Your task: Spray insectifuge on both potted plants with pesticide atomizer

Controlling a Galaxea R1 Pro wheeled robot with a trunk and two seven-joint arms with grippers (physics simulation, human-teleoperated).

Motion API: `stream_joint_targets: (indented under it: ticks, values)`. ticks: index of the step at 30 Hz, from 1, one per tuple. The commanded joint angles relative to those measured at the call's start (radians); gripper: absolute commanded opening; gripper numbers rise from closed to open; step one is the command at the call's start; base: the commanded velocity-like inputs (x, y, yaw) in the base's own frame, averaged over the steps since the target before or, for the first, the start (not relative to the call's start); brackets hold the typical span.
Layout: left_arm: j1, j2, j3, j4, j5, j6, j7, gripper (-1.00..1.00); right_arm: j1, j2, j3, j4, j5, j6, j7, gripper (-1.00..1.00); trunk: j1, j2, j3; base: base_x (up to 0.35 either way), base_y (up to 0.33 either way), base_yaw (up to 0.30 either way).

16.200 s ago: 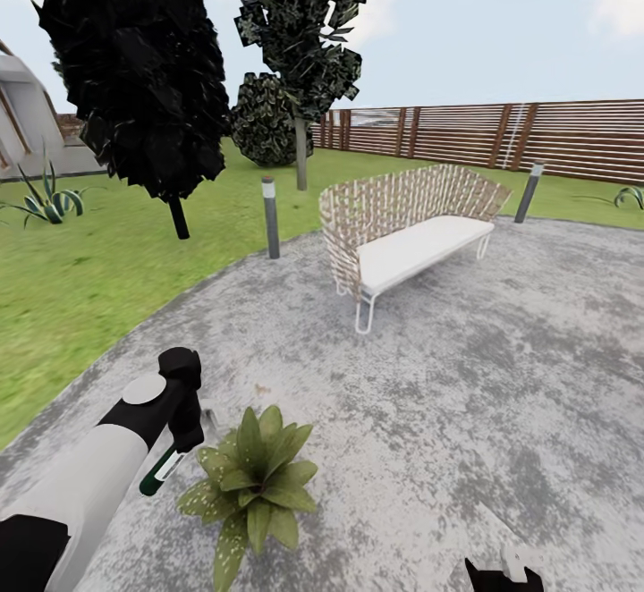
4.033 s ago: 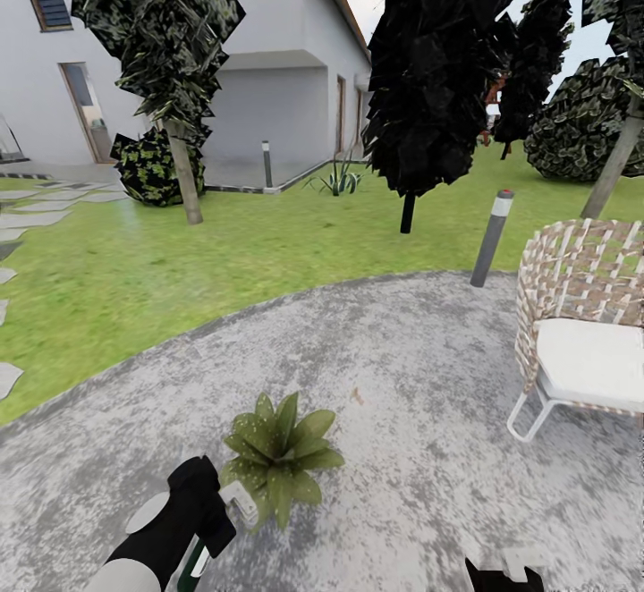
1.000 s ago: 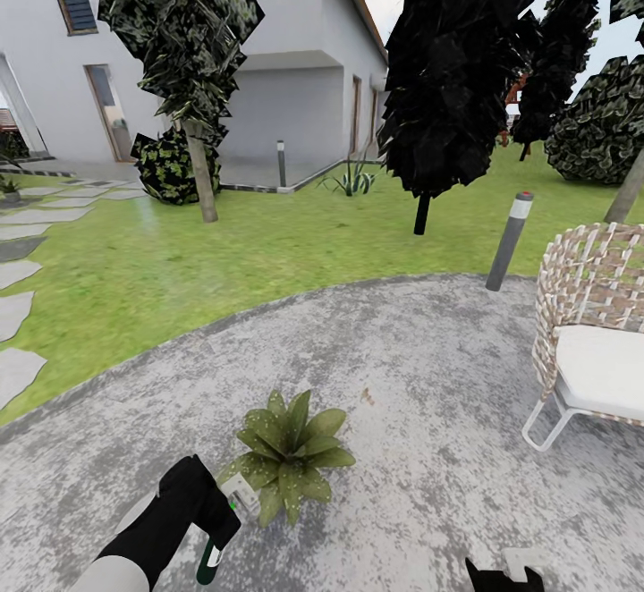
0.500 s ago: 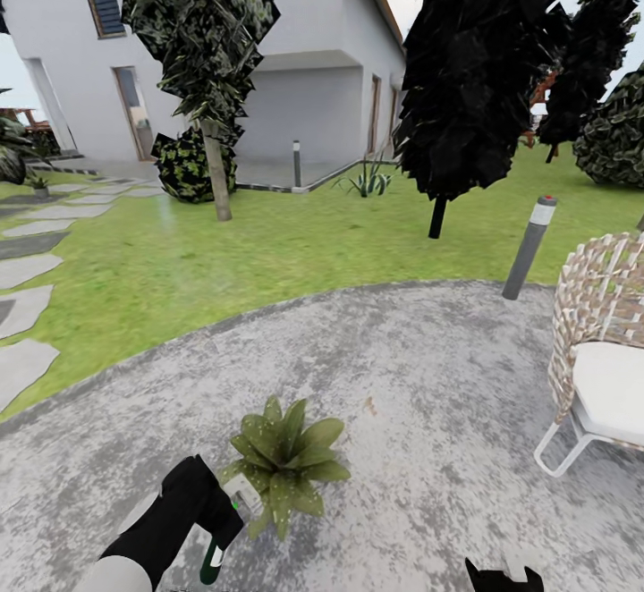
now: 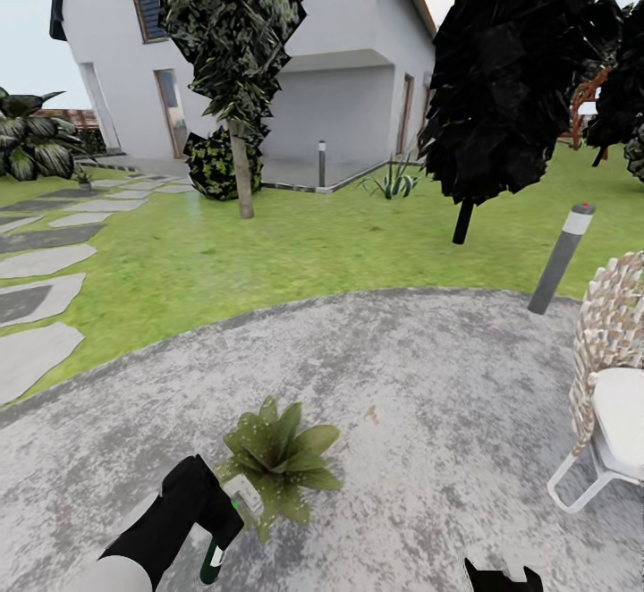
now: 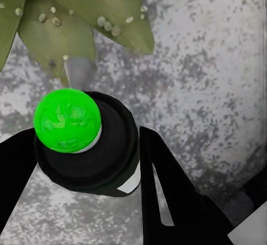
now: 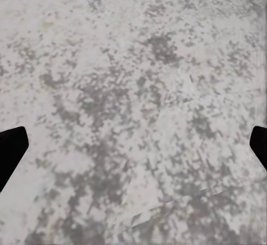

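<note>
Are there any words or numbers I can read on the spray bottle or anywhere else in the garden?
None can be read.
The pesticide atomizer in the left gripper has pale label patches, too small and blurred to show letters.
Its green dot carries no sign.
The house shows no writing.
</note>
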Motion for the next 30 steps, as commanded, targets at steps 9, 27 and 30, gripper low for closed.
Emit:
stream_joint_targets:
  ticks: [9,27,30]
  values:
    - [0.0,0.0,0.0,-0.003,-0.008,0.005,-0.008,-1.0,-0.001,0.0,-0.009,0.001,0.004,-0.002,0.006,1.0,0.0,0.0,-0.001,0.05,-0.274,0.05]
    - [-0.077,-0.002,-0.049,-0.102,-0.063,0.044,-0.17,-1.0,0.0,0.0,-0.009,0.002,0.004,-0.002,0.005,1.0,0.0,0.0,-0.001,0.015,-0.125,0.247]
    - [-0.152,-0.008,-0.061,-0.109,-0.234,0.054,-0.341,-1.0,0.0,0.0,-0.009,0.002,0.004,-0.002,0.005,1.0,0.0,0.0,-0.001,0.0,0.0,0.025]
